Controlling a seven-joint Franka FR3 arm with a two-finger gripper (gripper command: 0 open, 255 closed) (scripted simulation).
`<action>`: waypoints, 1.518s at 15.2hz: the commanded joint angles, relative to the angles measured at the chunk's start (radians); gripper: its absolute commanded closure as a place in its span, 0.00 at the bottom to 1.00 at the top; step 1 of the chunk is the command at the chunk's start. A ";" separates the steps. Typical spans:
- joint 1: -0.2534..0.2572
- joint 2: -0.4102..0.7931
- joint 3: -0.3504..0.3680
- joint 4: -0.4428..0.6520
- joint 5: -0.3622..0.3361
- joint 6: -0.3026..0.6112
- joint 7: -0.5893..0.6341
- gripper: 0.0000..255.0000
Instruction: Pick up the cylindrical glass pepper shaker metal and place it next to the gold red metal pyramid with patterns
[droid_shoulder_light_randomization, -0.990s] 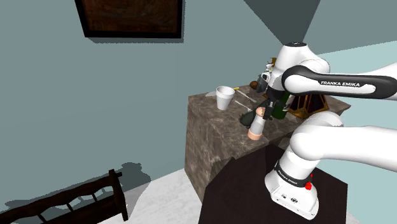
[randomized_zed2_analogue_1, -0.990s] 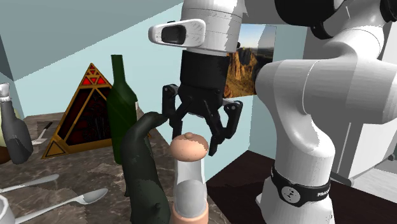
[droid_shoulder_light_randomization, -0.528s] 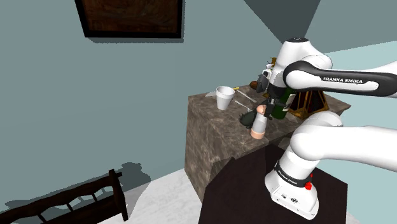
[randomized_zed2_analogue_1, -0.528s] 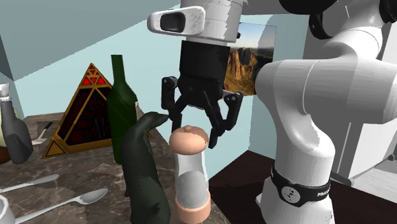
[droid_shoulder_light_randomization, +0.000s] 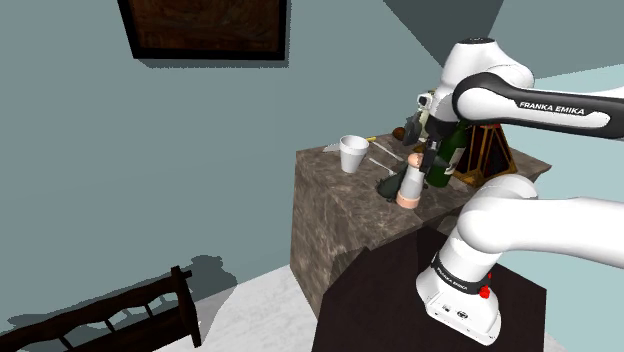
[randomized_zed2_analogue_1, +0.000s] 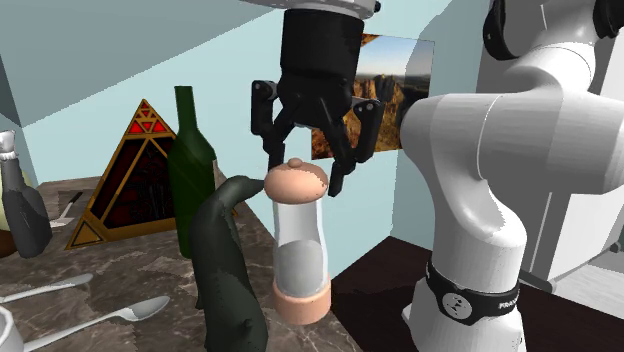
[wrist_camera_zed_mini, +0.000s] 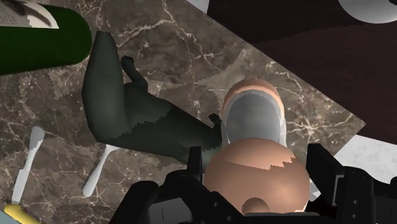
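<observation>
At the counter's (droid_shoulder_light_randomization: 330, 205) corner nearest the stand, the pepper shaker (randomized_zed2_analogue_1: 298, 250) stands upright directly beneath the gripper (randomized_zed2_analogue_1: 305, 175). Its long axis is vertical and in line with the hand's own. The peach-coloured cap points up into the fingers and the matching base points down at the marble. The jaws are closed against the cap from either side, and the wrist view shows the rounded top wedged between the two black fingers (wrist_camera_zed_mini: 194, 162). The clear body and base hang below them. The base seems to sit a little above the stone, though the angle does not settle this.

The pyramid (randomized_zed2_analogue_1: 135, 170), gold-edged with red patterned faces, lies toward the second exterior view's left and farther back. A green bottle (randomized_zed2_analogue_1: 190, 165) and a dark animal figure (randomized_zed2_analogue_1: 225, 275) stand between it and the shaker. The carry likely needs height to pass over them.
</observation>
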 joint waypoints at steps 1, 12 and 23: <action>0.005 -0.001 0.010 0.024 0.011 -0.026 -0.003 1.00; 0.029 0.035 0.052 0.182 0.056 -0.145 -0.019 1.00; 0.045 0.093 0.084 0.352 0.089 -0.256 -0.037 1.00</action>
